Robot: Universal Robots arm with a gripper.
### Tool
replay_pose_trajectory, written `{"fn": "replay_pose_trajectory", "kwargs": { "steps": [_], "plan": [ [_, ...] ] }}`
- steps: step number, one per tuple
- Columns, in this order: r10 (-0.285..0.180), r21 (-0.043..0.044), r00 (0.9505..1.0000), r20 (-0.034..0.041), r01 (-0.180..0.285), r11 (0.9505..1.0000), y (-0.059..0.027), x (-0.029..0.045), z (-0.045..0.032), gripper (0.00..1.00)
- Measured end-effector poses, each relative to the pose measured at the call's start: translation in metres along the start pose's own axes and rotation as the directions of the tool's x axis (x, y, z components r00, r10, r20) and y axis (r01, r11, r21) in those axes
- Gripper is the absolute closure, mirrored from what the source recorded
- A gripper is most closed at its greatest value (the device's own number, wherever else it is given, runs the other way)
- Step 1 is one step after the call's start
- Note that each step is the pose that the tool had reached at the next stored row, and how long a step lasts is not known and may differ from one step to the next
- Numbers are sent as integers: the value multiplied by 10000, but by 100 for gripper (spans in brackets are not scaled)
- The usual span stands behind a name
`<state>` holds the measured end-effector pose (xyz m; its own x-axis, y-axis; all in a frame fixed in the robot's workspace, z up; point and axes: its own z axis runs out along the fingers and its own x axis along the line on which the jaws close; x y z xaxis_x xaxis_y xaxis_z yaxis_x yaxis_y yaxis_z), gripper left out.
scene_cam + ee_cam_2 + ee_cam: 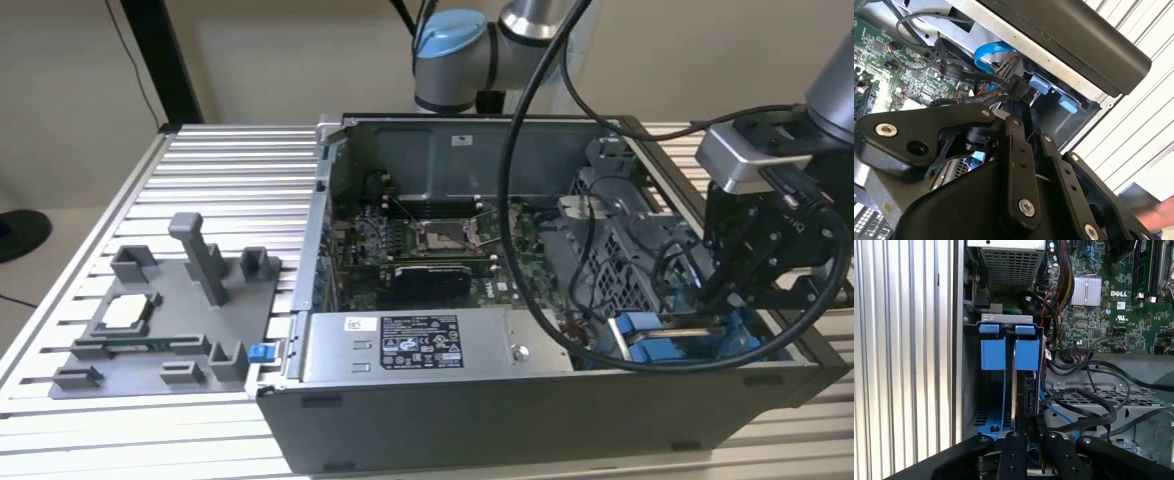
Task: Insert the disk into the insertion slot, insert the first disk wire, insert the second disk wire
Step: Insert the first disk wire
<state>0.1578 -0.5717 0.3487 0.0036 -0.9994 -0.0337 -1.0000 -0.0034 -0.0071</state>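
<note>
The disk [1014, 390] stands on edge in the insertion slot [1006, 318], clipped in its blue carrier [1026, 355]. In the exterior view the slot with the blue carrier [663, 343] sits at the case's front corner on that view's right. My gripper [1027, 426] hangs right over the disk's end. Its fingers [1015, 131] are shut on the black connector [1019, 89] of a flat black disk wire [971, 76], held against the disk's edge. In the exterior view the gripper [725, 300] reaches down into the case just above the slot.
A grey labelled power-supply box [414, 345] lies along the case's front wall, with the motherboard [427, 245] behind it. Loose black cables [1094, 390] and a blue cable [986, 52] run close to the gripper. A grey fixture tray [160, 320] stands on the slatted table.
</note>
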Motion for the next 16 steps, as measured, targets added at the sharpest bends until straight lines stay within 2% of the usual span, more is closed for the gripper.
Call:
{"fn": "replay_pose_trajectory", "kwargs": {
  "steps": [16],
  "plan": [
    [8,-32,10000,1,-8,10000,0,-9,59,100]
  ]
}}
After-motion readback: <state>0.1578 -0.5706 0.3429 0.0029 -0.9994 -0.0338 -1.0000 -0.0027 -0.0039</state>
